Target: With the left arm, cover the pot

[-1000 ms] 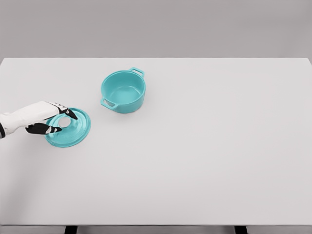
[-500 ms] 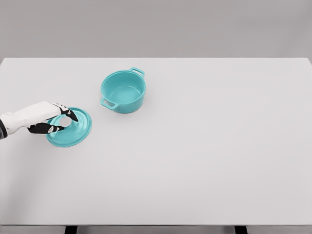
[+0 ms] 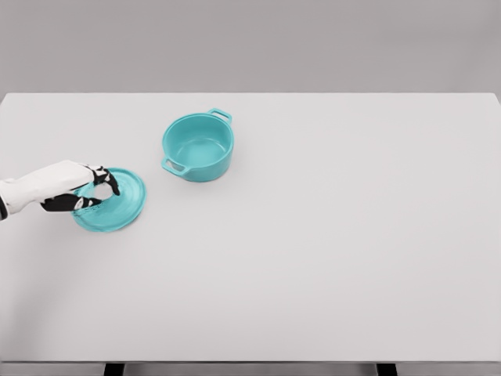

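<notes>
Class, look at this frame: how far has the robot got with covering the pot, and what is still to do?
Done: the left hand has reached the round teal lid and its fingers are curled at the knob. In hand: securing that grip; whether the lid is off the white table cannot be told. Left: carrying the lid to the open teal two-handled pot and setting it on top. The right arm is out of view.

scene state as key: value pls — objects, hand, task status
pot: teal pot, two side handles, upright, open, nothing visible inside
lid: teal lid, to the pot's lower left in the head view, apart from it
left hand: left hand, fingers curled at the lid's centre, apparently grasping its knob
right hand: not in view
surface: white table
task status: pot not yet covered
</notes>
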Robot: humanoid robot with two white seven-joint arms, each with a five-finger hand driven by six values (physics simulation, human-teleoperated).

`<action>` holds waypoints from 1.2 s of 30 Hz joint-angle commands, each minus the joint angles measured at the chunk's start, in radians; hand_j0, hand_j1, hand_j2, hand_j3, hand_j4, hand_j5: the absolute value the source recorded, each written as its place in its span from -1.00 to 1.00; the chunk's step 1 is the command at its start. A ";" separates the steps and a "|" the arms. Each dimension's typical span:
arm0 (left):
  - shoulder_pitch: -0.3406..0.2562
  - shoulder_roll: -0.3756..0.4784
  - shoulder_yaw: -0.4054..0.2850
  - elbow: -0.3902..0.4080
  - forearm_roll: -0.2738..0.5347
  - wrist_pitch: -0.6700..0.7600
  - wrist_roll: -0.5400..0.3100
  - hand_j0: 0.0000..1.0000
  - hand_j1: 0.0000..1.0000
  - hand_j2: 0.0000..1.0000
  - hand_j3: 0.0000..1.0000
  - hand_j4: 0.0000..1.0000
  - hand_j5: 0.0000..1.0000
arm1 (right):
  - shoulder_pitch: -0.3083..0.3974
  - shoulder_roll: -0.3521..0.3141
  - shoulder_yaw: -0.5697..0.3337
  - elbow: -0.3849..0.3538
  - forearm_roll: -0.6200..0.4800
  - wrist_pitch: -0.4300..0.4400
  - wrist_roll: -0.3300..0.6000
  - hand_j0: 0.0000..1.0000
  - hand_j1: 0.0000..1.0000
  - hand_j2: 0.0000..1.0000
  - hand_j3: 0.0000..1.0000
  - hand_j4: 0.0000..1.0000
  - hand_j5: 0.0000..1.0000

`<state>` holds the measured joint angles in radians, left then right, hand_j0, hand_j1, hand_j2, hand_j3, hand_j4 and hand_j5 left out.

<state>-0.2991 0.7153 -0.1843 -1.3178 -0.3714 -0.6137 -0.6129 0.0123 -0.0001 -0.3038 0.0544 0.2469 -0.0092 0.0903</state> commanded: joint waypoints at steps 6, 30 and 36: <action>-0.008 0.007 0.002 -0.021 0.008 0.003 0.002 0.04 0.04 0.04 0.04 0.04 0.04 | 0.000 0.000 0.000 -0.001 0.000 0.000 0.000 1.00 1.00 1.00 1.00 1.00 1.00; -0.110 0.015 0.002 -0.012 0.006 0.003 0.002 0.03 0.03 0.03 0.03 0.03 0.03 | 0.000 0.000 0.000 -0.001 0.000 0.000 0.000 1.00 1.00 1.00 1.00 1.00 1.00; -0.140 0.013 0.003 -0.011 0.008 0.003 0.002 0.03 0.03 0.03 0.03 0.03 0.03 | 0.000 0.000 0.000 0.001 0.000 0.000 0.000 1.00 1.00 1.00 1.00 1.00 1.00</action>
<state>-0.4433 0.7282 -0.1823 -1.3290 -0.3701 -0.6135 -0.6112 0.0123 -0.0001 -0.3038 0.0546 0.2469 -0.0092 0.0903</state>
